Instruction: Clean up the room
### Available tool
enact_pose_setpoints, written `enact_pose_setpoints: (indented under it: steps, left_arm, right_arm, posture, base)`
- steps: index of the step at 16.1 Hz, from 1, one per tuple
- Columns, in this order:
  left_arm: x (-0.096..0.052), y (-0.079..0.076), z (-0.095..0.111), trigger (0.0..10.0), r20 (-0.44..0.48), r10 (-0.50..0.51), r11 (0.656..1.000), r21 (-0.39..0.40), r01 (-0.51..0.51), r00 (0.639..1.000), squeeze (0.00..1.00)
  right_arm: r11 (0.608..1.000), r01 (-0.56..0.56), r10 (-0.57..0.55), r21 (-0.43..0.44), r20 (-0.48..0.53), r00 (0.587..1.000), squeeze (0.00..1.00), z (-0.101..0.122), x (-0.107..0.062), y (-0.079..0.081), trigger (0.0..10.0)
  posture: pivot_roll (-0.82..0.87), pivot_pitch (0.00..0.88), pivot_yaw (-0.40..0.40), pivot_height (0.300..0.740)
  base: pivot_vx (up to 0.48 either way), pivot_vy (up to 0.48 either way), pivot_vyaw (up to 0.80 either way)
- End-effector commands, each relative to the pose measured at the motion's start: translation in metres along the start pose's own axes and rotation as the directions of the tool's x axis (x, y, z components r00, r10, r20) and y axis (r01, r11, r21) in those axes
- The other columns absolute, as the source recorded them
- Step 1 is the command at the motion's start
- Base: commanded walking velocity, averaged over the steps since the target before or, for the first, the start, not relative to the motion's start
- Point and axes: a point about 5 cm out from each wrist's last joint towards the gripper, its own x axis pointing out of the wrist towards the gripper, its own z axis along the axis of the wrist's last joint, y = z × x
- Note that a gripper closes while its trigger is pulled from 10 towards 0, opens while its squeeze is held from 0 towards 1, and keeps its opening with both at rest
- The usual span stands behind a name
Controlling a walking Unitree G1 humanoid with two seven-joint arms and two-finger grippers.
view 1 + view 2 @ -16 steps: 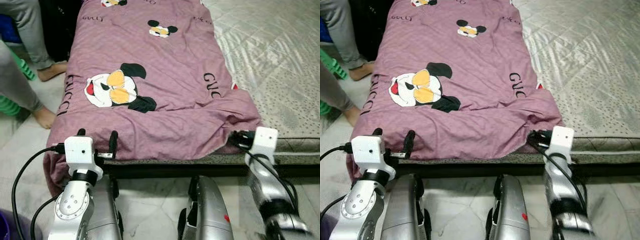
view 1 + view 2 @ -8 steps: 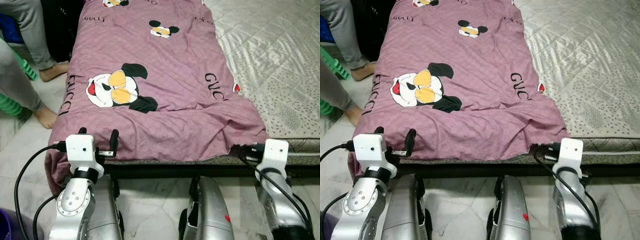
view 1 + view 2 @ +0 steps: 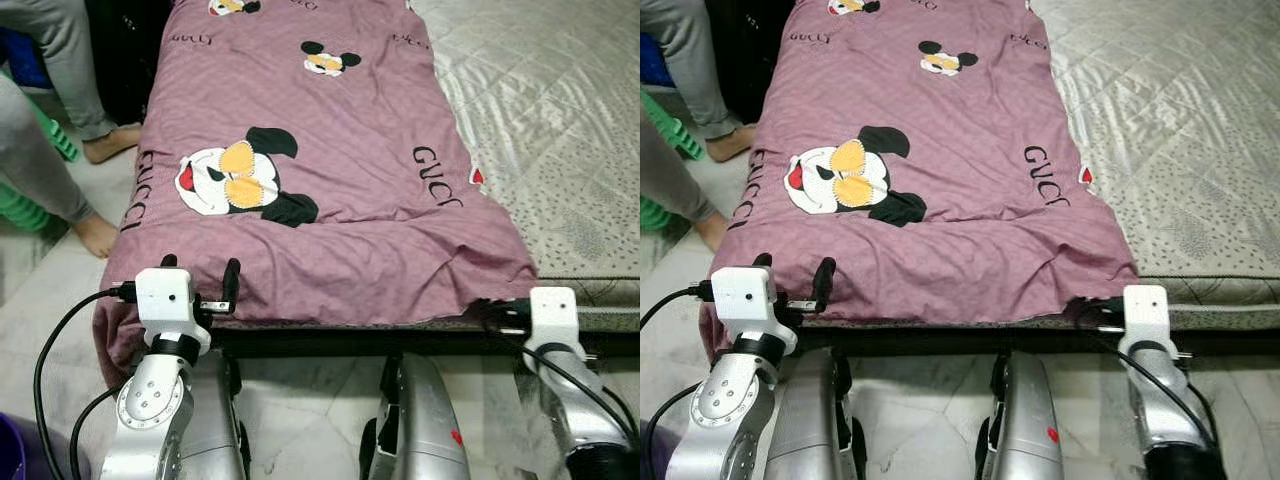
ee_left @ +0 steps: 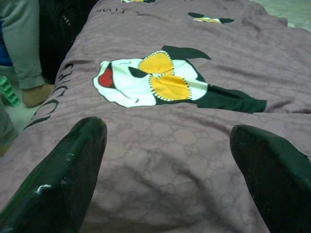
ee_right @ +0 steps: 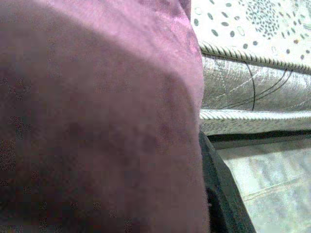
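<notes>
Back toward 5 o'clock went the right claw point(image 3: 497, 312), clamped on the purple blanket point(image 3: 320, 170) corner, flattening it; left claw point(image 3: 197, 280) spread apart.

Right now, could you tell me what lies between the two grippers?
The purple blanket's near hem spans it, from left gripper to right gripper, in the eye views.

We see a mauve blanket point(image 3: 330, 170) printed with cartoon mouse faces and black lettering, spread lengthwise over the mattress point(image 3: 560, 130) from 12 o'clock down to the near edge at 6. It covers the mattress's left half, lies mostly flat with soft creases near us, and its 9 o'clock side droops toward the floor.
</notes>
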Motion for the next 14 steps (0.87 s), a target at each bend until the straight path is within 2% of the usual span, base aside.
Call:
enact_pose_setpoints:
  steps: [1,2,3,5,8,9,10,11,12,14]
  left_arm:
    - [-0.002,0.003,-0.005,10.0,-0.026,0.001,1.000,-0.015,-0.002,1.000,0.00]
    - [-0.002,0.001,-0.006,10.0,-0.041,-0.008,0.999,-0.039,0.006,0.999,0.00]
    - [-0.004,-0.010,-0.011,10.0,-0.086,-0.082,0.990,-0.118,0.072,0.993,0.00]
    - [-0.008,-0.021,-0.012,10.0,-0.100,-0.155,0.981,-0.129,0.142,0.983,0.00]
    - [-0.008,-0.017,-0.014,10.0,-0.109,-0.150,0.983,-0.120,0.137,0.983,0.00]
    - [-0.008,-0.016,-0.014,10.0,-0.115,-0.153,0.983,-0.124,0.139,0.982,0.00]
    - [-0.008,-0.017,-0.015,10.0,-0.121,-0.160,0.981,-0.129,0.145,0.980,0.00]
    - [-0.008,-0.020,-0.016,10.0,-0.125,-0.177,0.978,-0.135,0.160,0.976,0.00]
    - [-0.009,-0.023,-0.016,10.0,-0.132,-0.199,0.973,-0.143,0.180,0.971,0.00]
    - [-0.008,-0.023,-0.018,10.0,-0.136,-0.211,0.971,-0.146,0.191,0.968,0.00]
  right_arm:
    - [0.995,0.078,-0.083,-0.065,-0.080,0.993,0.00,-0.022,-0.002,-0.029,0.0]
    - [0.993,0.090,-0.096,-0.082,-0.070,0.993,0.00,-0.021,-0.001,-0.033,0.0]
    - [0.985,0.126,-0.132,-0.115,-0.045,0.990,0.00,-0.015,0.003,-0.044,0.0]
    - [0.976,0.161,-0.166,-0.147,-0.026,0.986,0.00,-0.008,0.007,-0.055,0.0]
    - [0.982,0.126,-0.138,-0.143,-0.083,0.987,0.00,-0.024,0.000,-0.056,0.0]
    - [0.986,0.084,-0.099,-0.144,-0.102,0.990,0.00,-0.036,-0.008,-0.051,1.2]
    - [0.988,0.052,-0.069,-0.145,-0.115,0.991,0.22,-0.046,-0.015,-0.046,9.2]
    - [0.992,0.025,-0.041,-0.123,-0.130,0.991,1.00,-0.058,-0.026,-0.041,10.0]
    - [0.994,0.021,-0.039,-0.111,-0.158,0.987,1.00,-0.072,-0.038,-0.039,10.0]
    - [0.994,0.001,-0.020,-0.113,-0.171,0.985,1.00,-0.083,-0.056,-0.034,10.0]
  posture:
    - [0.00,0.228,-0.045,0.545]
    - [0.00,0.229,-0.044,0.545]
    - [0.00,0.229,-0.042,0.545]
    - [0.00,0.228,-0.038,0.545]
    - [-0.01,0.227,-0.041,0.545]
    - [-0.01,0.227,-0.041,0.545]
    - [-0.02,0.225,-0.041,0.545]
    - [-0.02,0.224,-0.040,0.545]
    - [-0.03,0.218,-0.036,0.545]
    - [-0.04,0.211,-0.034,0.545]
  base:
    - [0.000,0.000,0.00]
    - [0.000,0.000,0.00]
    - [0.000,0.000,0.00]
    - [0.000,0.000,0.00]
    - [0.000,0.000,0.00]
    - [0.000,0.000,0.00]
    - [0.000,0.000,0.00]
    - [0.000,0.000,0.00]
    - [0.000,0.000,0.00]
    - [0.000,0.000,0.00]
